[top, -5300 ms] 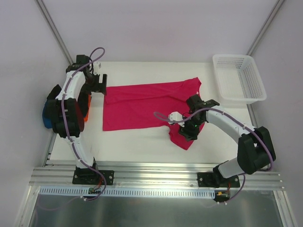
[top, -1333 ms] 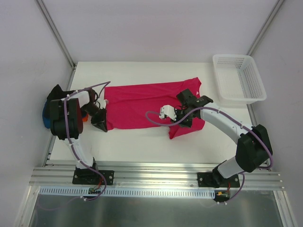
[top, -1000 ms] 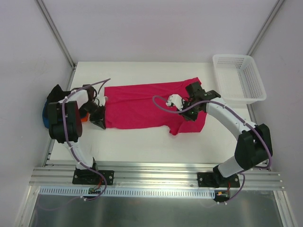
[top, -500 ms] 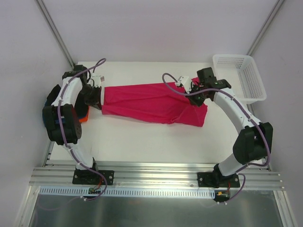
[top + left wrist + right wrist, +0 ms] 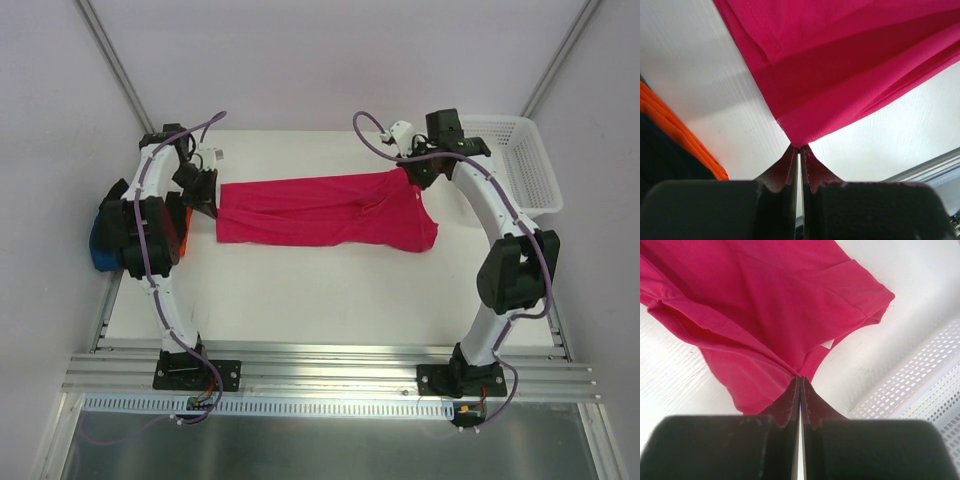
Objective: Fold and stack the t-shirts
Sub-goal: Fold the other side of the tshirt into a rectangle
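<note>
T-shirt [image 5: 320,210], long axis left-right, hem leftward

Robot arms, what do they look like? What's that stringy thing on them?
Both arms match. The left arm and right arm are white tubes joined by chunky black joints. The stringy thing is a purple cable looping along each. The left gripper and right gripper each have two dark wedge-shaped fingers tapering to thin tips. Each stands on a black base plate.

The white mesh basket [image 5: 920,385] crowds us right of our right fingers [image 5: 786,402]; the orange t-shirt [image 5: 670,125] lies left of our left fingers [image 5: 784,172].
</note>
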{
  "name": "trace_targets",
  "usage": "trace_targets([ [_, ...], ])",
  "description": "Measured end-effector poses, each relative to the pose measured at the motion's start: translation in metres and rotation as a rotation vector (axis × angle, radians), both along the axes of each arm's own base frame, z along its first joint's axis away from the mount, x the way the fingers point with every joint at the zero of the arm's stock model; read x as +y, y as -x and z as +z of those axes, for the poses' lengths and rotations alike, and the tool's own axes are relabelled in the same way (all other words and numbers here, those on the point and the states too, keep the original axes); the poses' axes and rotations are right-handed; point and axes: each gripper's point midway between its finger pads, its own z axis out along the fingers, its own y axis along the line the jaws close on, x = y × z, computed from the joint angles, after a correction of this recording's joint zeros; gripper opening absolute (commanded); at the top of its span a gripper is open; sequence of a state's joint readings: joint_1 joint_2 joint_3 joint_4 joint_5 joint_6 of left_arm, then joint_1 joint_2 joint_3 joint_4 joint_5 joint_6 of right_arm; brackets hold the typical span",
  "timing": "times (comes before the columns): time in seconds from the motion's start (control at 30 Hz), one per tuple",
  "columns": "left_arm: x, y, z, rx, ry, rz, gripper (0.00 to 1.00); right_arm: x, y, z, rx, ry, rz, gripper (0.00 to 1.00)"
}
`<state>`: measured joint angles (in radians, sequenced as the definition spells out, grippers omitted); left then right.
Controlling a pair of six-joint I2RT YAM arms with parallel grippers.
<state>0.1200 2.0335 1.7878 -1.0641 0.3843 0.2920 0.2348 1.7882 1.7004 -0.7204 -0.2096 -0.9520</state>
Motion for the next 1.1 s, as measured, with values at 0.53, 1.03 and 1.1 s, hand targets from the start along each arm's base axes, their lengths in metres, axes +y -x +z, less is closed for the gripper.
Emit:
trace_targets([
  [0.53,-0.004,-0.044,-0.03,0.076,0.007,-0.033,0.0,-0.028,-0.084,-0.039,0.003,0.024,-0.16,0.01],
  [1.03,-0.006,-0.053,-0.053,0.111,-0.009,-0.038,0.0,-0.027,-0.129,-0.077,0.0,0.033,-0.215,0.01],
  [1.1,-0.004,-0.055,-0.052,0.103,-0.019,-0.034,0.0,-0.028,-0.131,-0.084,0.003,0.04,-0.22,0.0],
])
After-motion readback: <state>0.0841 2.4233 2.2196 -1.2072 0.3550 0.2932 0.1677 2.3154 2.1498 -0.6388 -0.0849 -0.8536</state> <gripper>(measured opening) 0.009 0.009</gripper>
